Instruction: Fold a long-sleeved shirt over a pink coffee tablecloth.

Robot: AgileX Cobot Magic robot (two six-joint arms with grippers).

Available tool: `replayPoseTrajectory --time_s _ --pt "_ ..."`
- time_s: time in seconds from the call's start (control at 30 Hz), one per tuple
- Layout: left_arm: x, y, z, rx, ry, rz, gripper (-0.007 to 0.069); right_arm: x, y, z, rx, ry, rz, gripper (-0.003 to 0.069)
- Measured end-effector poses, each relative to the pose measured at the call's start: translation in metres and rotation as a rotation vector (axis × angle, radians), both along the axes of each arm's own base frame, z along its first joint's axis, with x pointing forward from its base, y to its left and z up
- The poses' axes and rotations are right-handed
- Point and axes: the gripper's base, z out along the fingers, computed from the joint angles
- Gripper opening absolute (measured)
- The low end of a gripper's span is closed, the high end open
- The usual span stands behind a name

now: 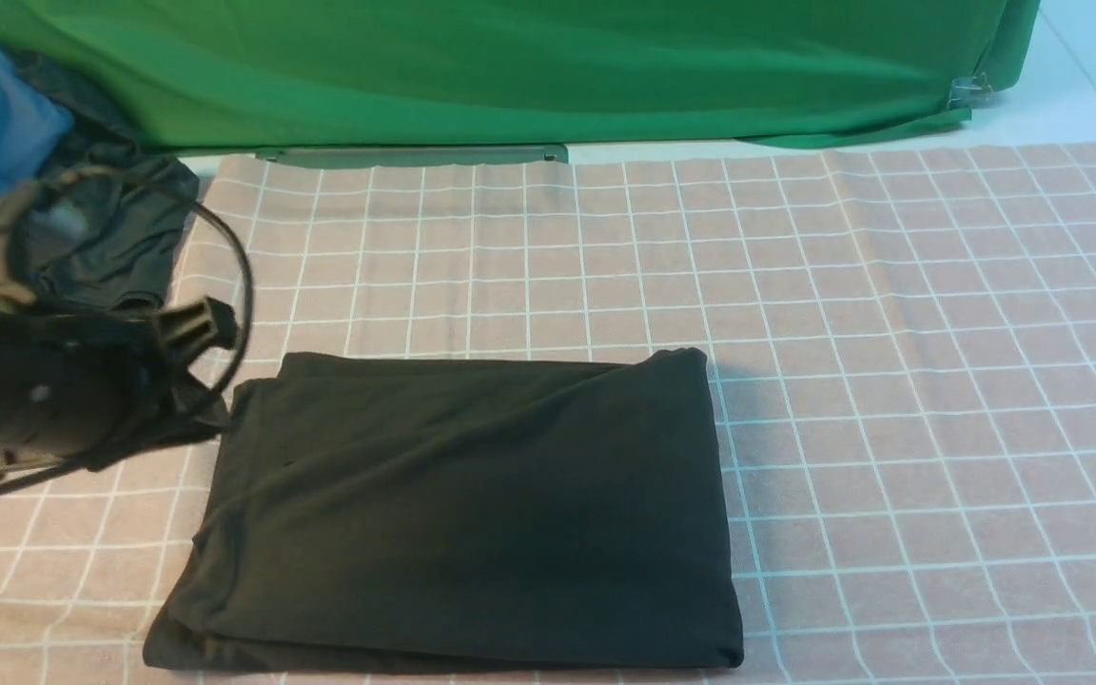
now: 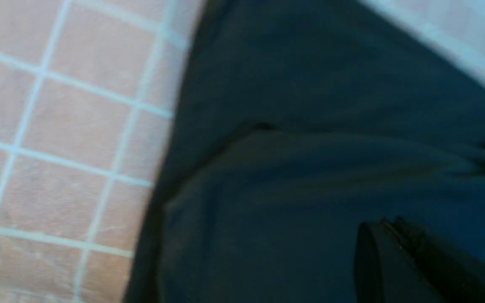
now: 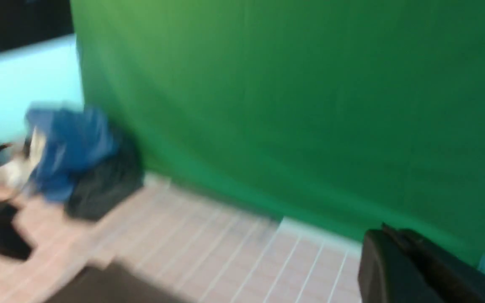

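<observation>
Front view shows you the long-sleeved shirt folded into a rectangle on the pink coffee tablecloth, near its front edge. Your left tool, pressed together, hovers at the shirt's left edge. Only the right wrist view shows the right tool, closed, empty, facing the green cloth.

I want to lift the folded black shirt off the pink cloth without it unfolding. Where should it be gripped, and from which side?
Probably the long-sleeved shirt is best pinched at its right edge, coming in from the robot's right over the bare tablecloth. That edge looks like a neat closed fold; layers show loose along the left and near edges.
</observation>
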Motion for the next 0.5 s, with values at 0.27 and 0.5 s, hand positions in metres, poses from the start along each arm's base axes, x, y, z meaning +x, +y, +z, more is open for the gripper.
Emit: replayPoseTrajectory --time_s 0.27,0.5 --pt "-0.109 0.001 0.046 0.014 -0.419 -0.018 0.0013 -0.025 -0.015 -0.050 0.174 -0.463 -0.054 0.0038" --pt "-0.178 0.010 0.059 0.144 -0.783 0.021 0.0013 -0.028 -0.017 -0.054 0.234 -0.605 -0.065 0.0125"
